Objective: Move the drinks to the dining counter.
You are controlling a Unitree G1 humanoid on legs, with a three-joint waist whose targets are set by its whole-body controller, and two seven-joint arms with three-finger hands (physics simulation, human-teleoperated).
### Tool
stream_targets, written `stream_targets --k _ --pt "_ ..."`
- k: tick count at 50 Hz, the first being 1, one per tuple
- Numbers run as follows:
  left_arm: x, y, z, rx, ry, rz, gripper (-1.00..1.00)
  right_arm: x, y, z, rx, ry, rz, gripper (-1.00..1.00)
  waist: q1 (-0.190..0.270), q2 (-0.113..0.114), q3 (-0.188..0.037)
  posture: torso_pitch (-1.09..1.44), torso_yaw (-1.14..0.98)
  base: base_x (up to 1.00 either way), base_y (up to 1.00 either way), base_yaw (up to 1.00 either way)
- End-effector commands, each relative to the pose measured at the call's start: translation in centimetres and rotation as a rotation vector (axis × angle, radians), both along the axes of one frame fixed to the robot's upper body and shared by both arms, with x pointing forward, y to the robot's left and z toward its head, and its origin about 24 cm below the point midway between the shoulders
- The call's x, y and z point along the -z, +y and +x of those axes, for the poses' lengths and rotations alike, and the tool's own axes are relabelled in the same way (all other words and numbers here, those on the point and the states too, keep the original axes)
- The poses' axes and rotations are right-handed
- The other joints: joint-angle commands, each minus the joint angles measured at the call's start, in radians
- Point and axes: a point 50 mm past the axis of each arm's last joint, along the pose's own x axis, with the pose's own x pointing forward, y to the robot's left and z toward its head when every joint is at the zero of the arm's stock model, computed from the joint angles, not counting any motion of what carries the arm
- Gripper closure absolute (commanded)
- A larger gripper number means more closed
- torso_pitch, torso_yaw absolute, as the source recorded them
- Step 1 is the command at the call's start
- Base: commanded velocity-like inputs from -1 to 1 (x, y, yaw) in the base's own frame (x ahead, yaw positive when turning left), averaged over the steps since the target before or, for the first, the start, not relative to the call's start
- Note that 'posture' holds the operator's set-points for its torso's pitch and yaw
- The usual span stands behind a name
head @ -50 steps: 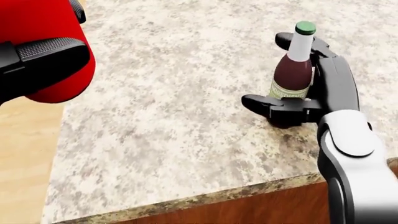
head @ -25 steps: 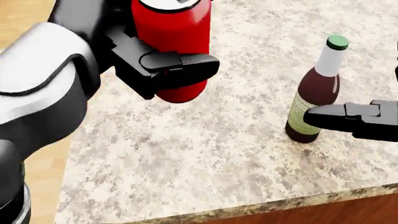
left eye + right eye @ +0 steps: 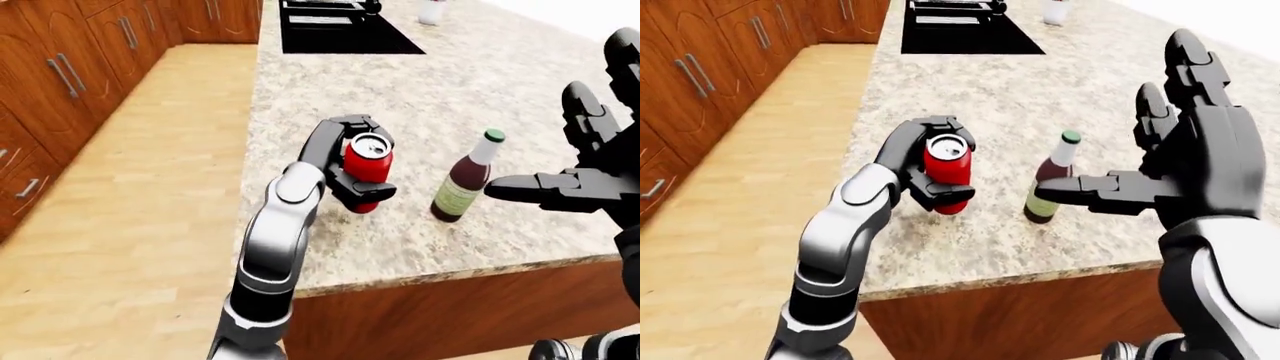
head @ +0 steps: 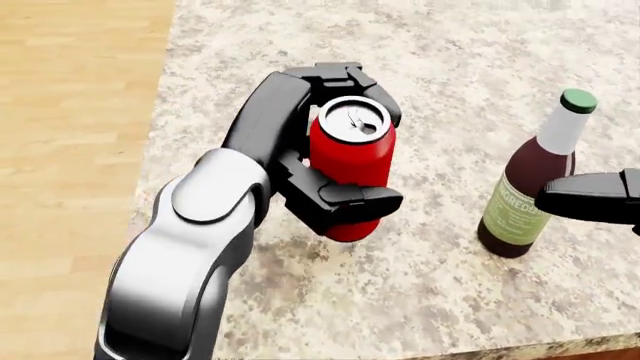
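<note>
Left robot hand (image 4: 335, 176) has swung in from the head view's left edge to the middle of the picture, fingers clamped round the red can (image 4: 350, 161), which is now seen from above with its silver lid showing. The can looks lowered to the speckled tabletop (image 4: 450, 67), though whether its base touches is hidden by the lower finger. Judged from this, the can is close to being set down. The forearm reaches up from the bottom left, bent at the wrist.

Right robot hand (image 3: 1185, 157) has let go of the wine bottle (image 4: 530, 187) and drawn back: it stands spread, palm toward the bottle, two fingers upright, thumb level just beside the label. The bottle stands upright on the tabletop, so its share of the task looks done.
</note>
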Motion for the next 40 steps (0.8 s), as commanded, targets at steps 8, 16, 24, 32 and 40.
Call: stream_targets --k 8,16,24,32,40 --pt "-0.7 -0.5 -0.1 0.029 -0.072 -0.032 0.44 -0.4 0.9 -0.6 -0.022 -0.059 -0.019 -1.0 0.002 -0.014 -0.024 0.0 0.0 0.0 0.0 0.0" --pt "0.4 -0.9 -0.3 0.05 -0.051 -0.006 -0.44 -0.4 1.1 -0.6 -0.024 -0.058 -0.022 -1.0 0.004 -0.02 -0.022 0.0 0.0 0.0 0.0 0.0" --pt "0.6 -1.0 -0.5 0.052 -0.044 -0.01 -1.0 -0.4 1.1 -0.6 -0.019 -0.06 -0.025 -1.0 0.005 -0.024 -0.023 0.0 0.0 0.0 0.0 0.0" --pt "-0.2 -0.3 -0.8 0.044 -0.044 -0.014 -1.0 -0.7 1.2 -0.8 -0.028 -0.068 -0.03 -1.0 0.003 -0.024 -0.023 0.0 0.0 0.0 0.0 0.0" --pt "-2.4 1.4 -1.5 0.001 -0.073 -0.051 -1.0 -0.9 1.3 -1.0 -0.028 -0.07 -0.043 -1.0 -0.009 0.001 -0.055 0.0 0.0 -0.13 0.0 0.0"
